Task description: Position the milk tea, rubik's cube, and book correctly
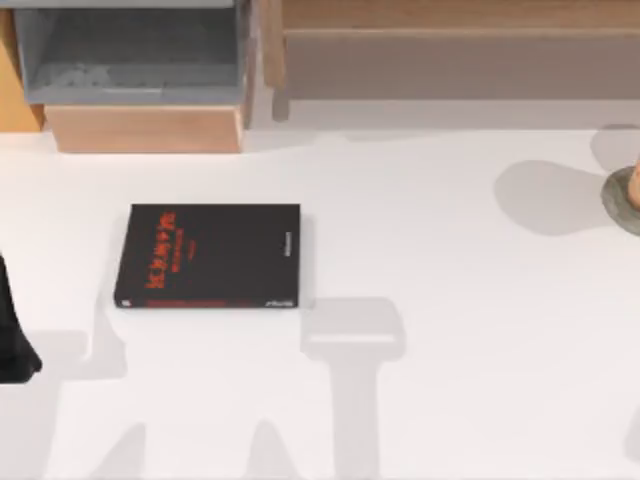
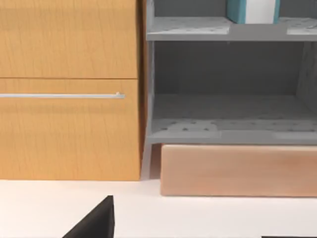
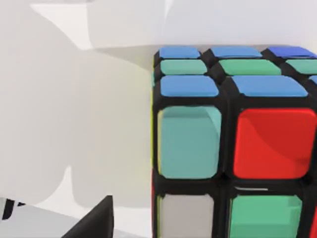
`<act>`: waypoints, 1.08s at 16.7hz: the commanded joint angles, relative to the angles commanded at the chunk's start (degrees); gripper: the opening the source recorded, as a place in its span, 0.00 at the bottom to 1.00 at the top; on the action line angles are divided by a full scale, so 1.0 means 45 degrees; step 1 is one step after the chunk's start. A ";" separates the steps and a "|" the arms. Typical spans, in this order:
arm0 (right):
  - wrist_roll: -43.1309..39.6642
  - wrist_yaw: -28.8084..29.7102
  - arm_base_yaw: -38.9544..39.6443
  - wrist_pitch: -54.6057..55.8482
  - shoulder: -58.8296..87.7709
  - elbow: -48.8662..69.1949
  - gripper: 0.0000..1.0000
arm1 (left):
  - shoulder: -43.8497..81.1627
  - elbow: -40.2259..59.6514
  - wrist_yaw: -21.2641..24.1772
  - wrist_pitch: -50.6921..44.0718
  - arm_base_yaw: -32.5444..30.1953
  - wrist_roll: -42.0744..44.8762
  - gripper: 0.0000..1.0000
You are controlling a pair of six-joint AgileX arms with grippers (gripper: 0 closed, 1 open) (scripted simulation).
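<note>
The book [image 1: 210, 257] lies flat on the white table, left of the middle, with a black cover and red lettering along its left side. My left arm [image 1: 15, 345] is a dark shape at the table's left edge, apart from the book. In the left wrist view my left gripper [image 2: 195, 220] is open and empty, facing the shelf. The rubik's cube [image 3: 233, 148] looms close in the right wrist view, with blue, green, red and cyan tiles. My right gripper is open; its dark finger [image 3: 96, 220] stands beside the cube, not touching it. The milk tea is out of view.
A grey open shelf unit [image 1: 130, 50] on a light wooden base [image 1: 145, 128] stands at the back left, next to an orange wooden cabinet [image 2: 69, 89] with a bar handle. A long wooden unit [image 1: 450, 50] spans the back right. A grey-green disc [image 1: 625, 200] sits at the right edge.
</note>
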 joint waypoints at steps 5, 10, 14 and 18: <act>0.0003 -0.0001 -0.0005 0.1287 0.0382 -0.0899 1.00 | 0.0000 0.0000 0.0000 0.0000 0.0000 0.0000 1.00; 0.0003 -0.0001 -0.0005 0.1287 0.0382 -0.0899 0.85 | 0.0000 0.0000 0.0000 0.0000 0.0000 0.0000 1.00; 0.0003 -0.0001 -0.0005 0.1287 0.0382 -0.0899 0.55 | 0.0000 0.0000 0.0000 0.0000 0.0000 0.0000 1.00; 0.0003 -0.0001 -0.0005 0.1287 0.0382 -0.0899 0.25 | 0.0000 0.0000 0.0000 0.0000 0.0000 0.0000 1.00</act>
